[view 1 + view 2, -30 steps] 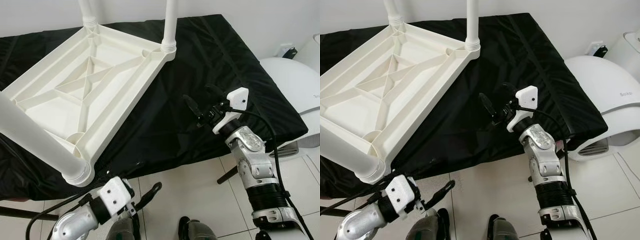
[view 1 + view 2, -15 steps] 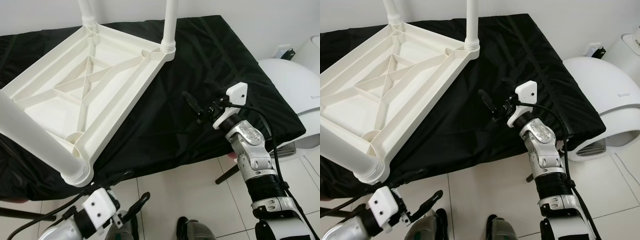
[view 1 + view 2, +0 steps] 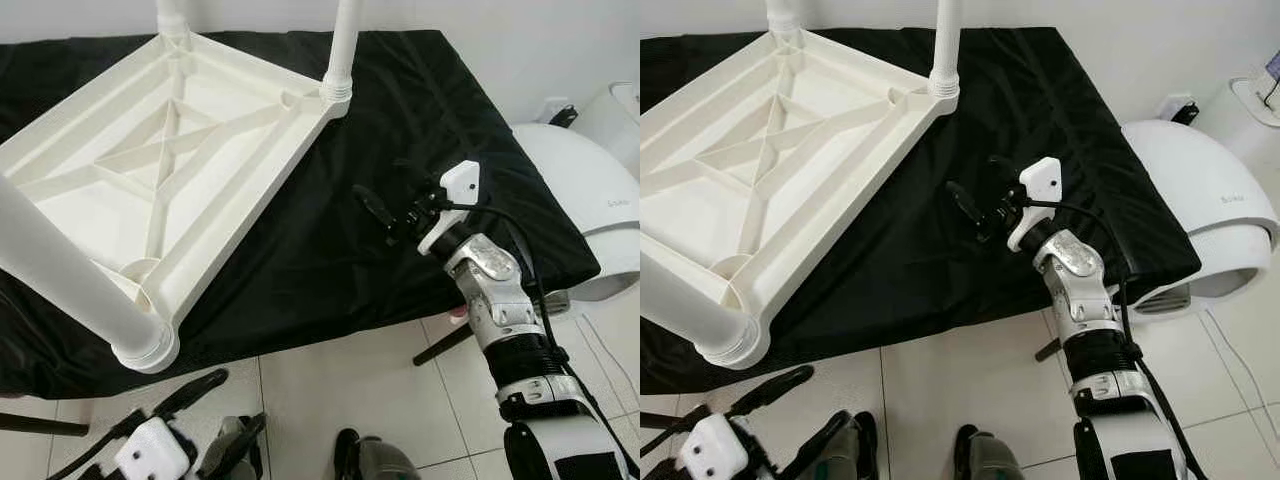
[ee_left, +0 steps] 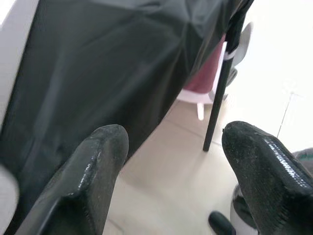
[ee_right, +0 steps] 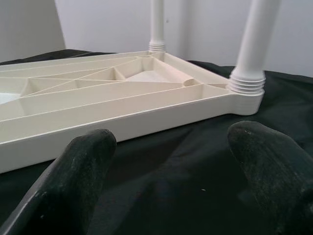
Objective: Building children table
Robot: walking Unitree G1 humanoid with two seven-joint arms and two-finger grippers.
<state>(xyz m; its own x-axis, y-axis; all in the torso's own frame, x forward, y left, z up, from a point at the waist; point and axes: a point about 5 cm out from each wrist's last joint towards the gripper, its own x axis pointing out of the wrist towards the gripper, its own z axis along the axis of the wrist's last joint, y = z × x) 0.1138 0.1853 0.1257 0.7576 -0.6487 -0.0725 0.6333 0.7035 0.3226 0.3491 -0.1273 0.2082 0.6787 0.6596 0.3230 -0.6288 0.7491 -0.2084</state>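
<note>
The white plastic children's table (image 3: 170, 170) lies upside down on a black cloth (image 3: 330, 250), ribbed underside up. One leg (image 3: 70, 290) stands at its near corner, and two more legs (image 3: 343, 50) (image 3: 172, 15) stand at the far corners. My right gripper (image 3: 392, 195) hovers open over the cloth, to the right of the table and pointing at its long side rail (image 5: 122, 107); nothing is between its fingers (image 5: 88, 161). My left gripper (image 3: 222, 408) hangs open well above the floor, in front of the table's near corner, empty.
The cloth drapes over the support's front edge (image 4: 98, 98). A white rounded appliance (image 3: 580, 200) stands close on the right. Pale tiles (image 3: 330, 380) lie below, with my feet (image 3: 375, 460). Under the support are a black metal leg (image 4: 220, 88) and a pink and white object (image 4: 200, 83).
My left arm has drawn back from the table's near corner toward my body. The right gripper has edged slightly farther over the cloth, still open. The camera has shifted a little.
</note>
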